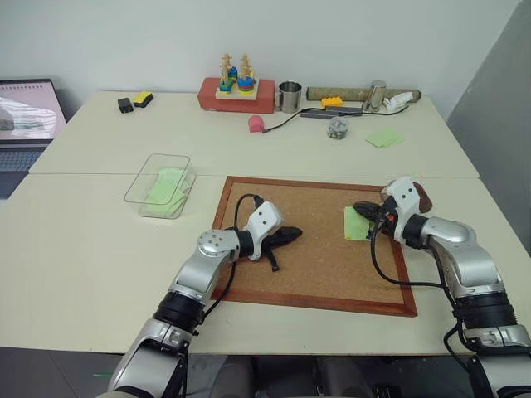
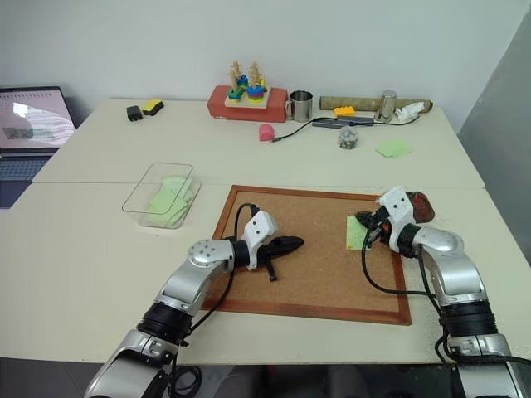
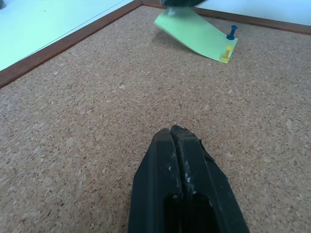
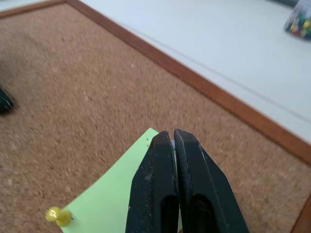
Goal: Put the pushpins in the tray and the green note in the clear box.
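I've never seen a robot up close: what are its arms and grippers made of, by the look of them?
Silvery metal arm segments with black joint bands, white wrist housings and looping black cables. Each ends in two slim black tapering fingers: left gripper, right gripper.

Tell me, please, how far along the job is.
Done: the pushpin at the note's upper-left corner is out. In hand: the right gripper is shut at the edge of the green note. Left: the note lies on the cork board with a blue pushpin and a yellow pushpin in it.
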`<state>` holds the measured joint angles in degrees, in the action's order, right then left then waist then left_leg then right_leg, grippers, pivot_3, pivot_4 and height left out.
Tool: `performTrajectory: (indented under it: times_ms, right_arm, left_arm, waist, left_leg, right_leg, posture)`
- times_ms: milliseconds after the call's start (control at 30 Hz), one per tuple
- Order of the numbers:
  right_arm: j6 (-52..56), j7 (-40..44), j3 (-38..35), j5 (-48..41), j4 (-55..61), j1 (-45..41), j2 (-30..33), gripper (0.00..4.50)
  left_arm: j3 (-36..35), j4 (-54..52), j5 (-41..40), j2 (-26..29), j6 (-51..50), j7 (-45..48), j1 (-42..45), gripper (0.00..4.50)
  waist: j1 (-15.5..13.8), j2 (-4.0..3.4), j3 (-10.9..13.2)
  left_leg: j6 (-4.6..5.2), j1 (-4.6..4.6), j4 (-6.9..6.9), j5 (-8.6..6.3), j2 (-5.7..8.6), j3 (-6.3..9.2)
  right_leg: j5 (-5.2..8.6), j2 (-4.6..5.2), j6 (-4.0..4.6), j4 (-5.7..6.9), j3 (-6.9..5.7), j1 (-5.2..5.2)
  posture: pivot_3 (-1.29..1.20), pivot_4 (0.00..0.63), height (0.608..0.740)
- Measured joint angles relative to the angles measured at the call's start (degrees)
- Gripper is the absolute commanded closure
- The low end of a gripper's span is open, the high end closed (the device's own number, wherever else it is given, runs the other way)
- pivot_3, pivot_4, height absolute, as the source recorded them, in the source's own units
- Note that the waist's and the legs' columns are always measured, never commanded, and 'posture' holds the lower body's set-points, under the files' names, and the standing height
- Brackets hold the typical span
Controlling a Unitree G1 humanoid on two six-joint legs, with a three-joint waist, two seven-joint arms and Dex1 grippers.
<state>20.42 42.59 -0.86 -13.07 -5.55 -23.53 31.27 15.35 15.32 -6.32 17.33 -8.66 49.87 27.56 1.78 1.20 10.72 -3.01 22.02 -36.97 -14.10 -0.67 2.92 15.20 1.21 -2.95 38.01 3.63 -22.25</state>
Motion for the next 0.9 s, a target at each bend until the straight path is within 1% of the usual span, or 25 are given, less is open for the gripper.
performTrajectory:
  times_ms: [267,600,667,767,900]
  right_arm:
    - [0.22,-0.77,-0.38,-1.17,1.72,0.38,-0.02,4.49]
    - [1.3,-2.62,-2.59,-2.03,3.02,0.09,0.2,4.49]
    - [1.14,-4.41,-3.0,-0.93,1.79,-0.69,0.61,4.49]
    - [-0.82,-10.81,-4.22,3.87,-3.78,-3.28,2.22,4.49]
    - [-2.32,-16.53,-4.88,8.33,-9.03,-4.99,3.69,4.49]
  left_arm:
    - [0.03,-0.34,0.1,0.08,0.15,-0.51,-0.39,4.5]
    - [0.09,-1.07,0.48,0.03,0.22,-1.14,-0.87,4.5]
    - [0.11,-1.24,0.52,0.02,0.16,-1.49,-0.97,4.5]
    - [0.21,-1.54,0.82,0.01,0.12,-1.64,-1.1,4.5]
    - [0.2,-1.86,0.93,0.1,0.09,-1.62,-1.34,4.5]
  waist:
    - [0.03,-0.01,-0.01]
    - [0.02,-0.03,-0.02]
    - [0.03,-0.03,-0.02]
    - [0.01,-0.03,-0.02]
    - [0.03,-0.07,-0.05]
  left_leg:
    - [0.0,-0.01,0.01,0.0,0.0,-0.01]
    - [0.0,-0.01,0.02,0.0,0.0,0.0]
    - [0.0,-0.01,0.02,0.0,0.0,-0.01]
    - [0.0,-0.01,0.03,0.0,0.01,-0.03]
    - [0.0,-0.02,0.06,0.0,0.01,-0.04]
  right_leg:
    - [0.0,0.0,0.0,0.0,0.01,0.0]
    - [0.0,0.0,0.0,-0.02,0.01,0.01]
    - [0.0,0.0,0.0,-0.02,0.01,0.0]
    - [0.0,0.01,0.0,-0.02,0.02,0.0]
    - [0.0,0.01,0.0,-0.03,0.03,0.0]
  posture:
    - [0.0,0.15,0.74]
    - [0.0,0.15,0.74]
    - [0.0,0.15,0.74]
    - [0.0,0.15,0.74]
    - [0.0,0.15,0.74]
